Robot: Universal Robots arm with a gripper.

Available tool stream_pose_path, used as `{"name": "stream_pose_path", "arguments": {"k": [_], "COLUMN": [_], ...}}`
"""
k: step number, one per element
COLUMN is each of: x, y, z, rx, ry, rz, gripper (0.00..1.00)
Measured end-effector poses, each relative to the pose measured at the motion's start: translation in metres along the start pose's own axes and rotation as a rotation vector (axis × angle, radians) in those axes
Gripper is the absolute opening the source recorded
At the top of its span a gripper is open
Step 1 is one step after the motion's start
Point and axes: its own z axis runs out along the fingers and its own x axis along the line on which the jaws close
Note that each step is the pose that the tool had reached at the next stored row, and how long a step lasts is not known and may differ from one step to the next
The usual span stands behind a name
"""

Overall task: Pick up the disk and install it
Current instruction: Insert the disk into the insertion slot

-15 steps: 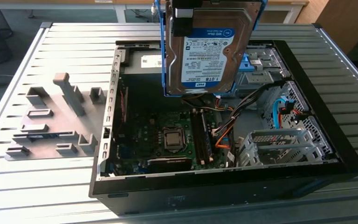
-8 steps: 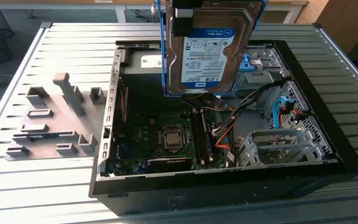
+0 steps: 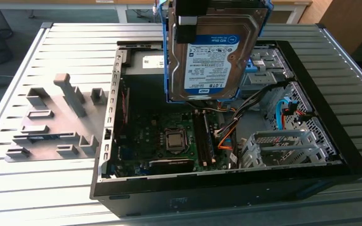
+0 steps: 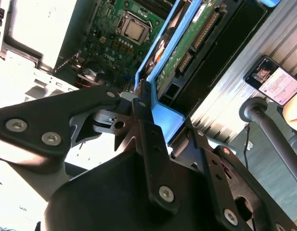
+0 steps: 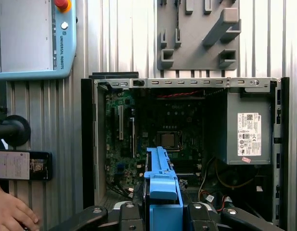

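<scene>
Disk: I have the disk (image 3: 209,61) hanging upright in the air above the open computer case (image 3: 332,155). Its label faces the exterior camera, the blue carrier frame runs round its edges, and it is clear of everything below.
Claw: the gripper (image 3: 214,8) is clamped on the upper end of that blue frame. In the second wrist view a finger (image 4: 141,103) presses against the frame's side.
Beneath: the motherboard (image 3: 168,136), a bundle of orange and black cables (image 3: 225,134), and a silver drive cage (image 3: 282,148) in the case's corner towards the tabletop's near edge.
Case: it lies on its side with the panel off, on the slatted tabletop (image 3: 43,188), taking up the half on the exterior view's right.
Further out: a grey fixture plate (image 3: 49,122) lies along the tabletop's edge on the exterior view's left. A person's hand (image 5: 11,211) rests on the tabletop's edge.
Step, as I read it: pick-up done, disk in transit, not yet installed.
Doing it well: I'd move slowly, keep the disk square, stay clear of the cables, and trust the plastic frame little, since it may flex or slip.
</scene>
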Motion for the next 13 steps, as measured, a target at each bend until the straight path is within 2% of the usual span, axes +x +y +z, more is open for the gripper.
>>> {"name": "stream_pose_path", "arguments": {"k": [4,7,13], "x": [0.001,0.0041,0.0154], "y": [-0.0095,-0.0104,-0.0112], "z": [0.0011,0.0023,0.0063], "rx": [-0.0009,0.0008,0.0115], "ry": [-0.0328,-0.0336,-0.0323], "rz": [0.0,0.0,0.0], "gripper": [0.37,0.37,0.37]}}
